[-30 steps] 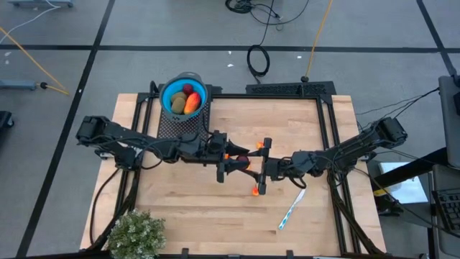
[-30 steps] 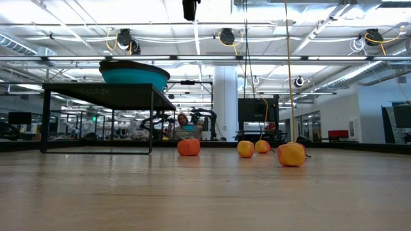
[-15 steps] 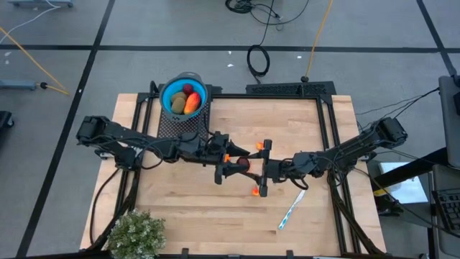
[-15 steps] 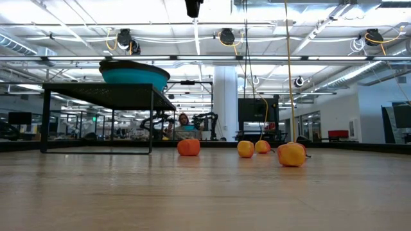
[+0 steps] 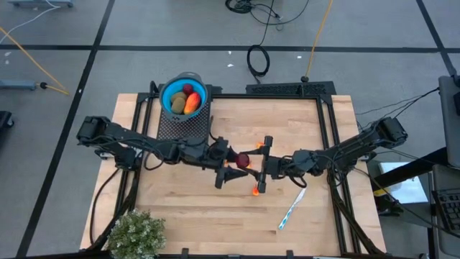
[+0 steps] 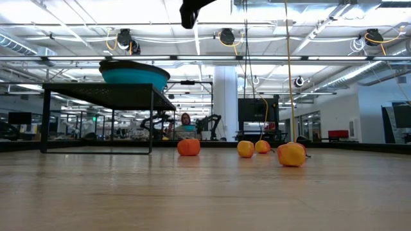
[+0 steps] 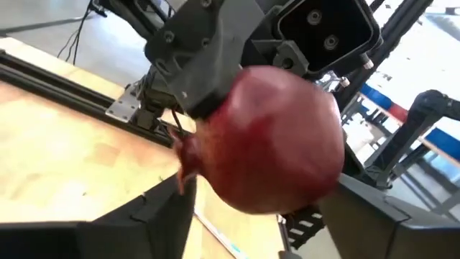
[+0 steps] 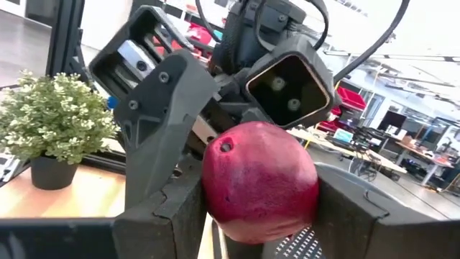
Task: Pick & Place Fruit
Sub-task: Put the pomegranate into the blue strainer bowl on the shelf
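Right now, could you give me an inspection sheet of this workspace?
Surface: wooden table, bare wood.
Job's things: dark red ball in mid-air between the claws; blue bowl on a black mesh stand, holding fruit; small orange fruits on the table.
Clutter: pen; potted plant at a table corner.
Grippers: right claw appears closed on the ball; left claw open around it, apparently a handover.
Cables: black coil and yellow cable on the floor beyond the table.
Surroundings: open hall; a person far behind.
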Controlling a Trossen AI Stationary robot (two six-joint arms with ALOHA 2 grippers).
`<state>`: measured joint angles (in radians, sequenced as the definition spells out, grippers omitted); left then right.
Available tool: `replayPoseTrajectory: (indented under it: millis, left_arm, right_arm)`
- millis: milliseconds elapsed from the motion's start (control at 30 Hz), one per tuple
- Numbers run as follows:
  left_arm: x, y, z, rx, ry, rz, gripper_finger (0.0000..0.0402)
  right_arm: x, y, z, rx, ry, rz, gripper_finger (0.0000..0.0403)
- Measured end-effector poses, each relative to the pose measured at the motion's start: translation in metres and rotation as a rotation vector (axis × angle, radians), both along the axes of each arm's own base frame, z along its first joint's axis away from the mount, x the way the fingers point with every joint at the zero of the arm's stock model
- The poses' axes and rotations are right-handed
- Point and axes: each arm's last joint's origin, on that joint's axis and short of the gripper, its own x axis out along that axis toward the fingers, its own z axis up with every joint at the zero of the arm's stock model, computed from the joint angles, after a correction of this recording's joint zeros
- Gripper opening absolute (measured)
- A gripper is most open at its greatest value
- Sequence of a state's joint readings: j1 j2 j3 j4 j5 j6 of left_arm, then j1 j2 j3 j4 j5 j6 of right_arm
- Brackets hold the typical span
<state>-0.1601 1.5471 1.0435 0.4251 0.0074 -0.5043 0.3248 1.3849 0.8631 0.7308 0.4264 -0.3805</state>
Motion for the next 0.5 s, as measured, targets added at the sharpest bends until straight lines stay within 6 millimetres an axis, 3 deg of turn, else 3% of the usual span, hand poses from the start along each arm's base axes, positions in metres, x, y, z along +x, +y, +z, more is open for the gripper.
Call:
replayPoseTrajectory:
  millis: [233,500]
  left_arm:
    - [0.0,-0.0009,0.0077,-0.018,-0.081,-0.054,0.0216]
    - [-0.0006,0.0041,0.0065,-0.011,-0.052,-0.014,0.0252]
  right_arm:
    - [-0.0006,0.0004,0.0015,0.004,-0.01,0.006,0.0201]
    - [-0.0002,0.0002,0.0002,0.001,0.001,0.0,0.0201]
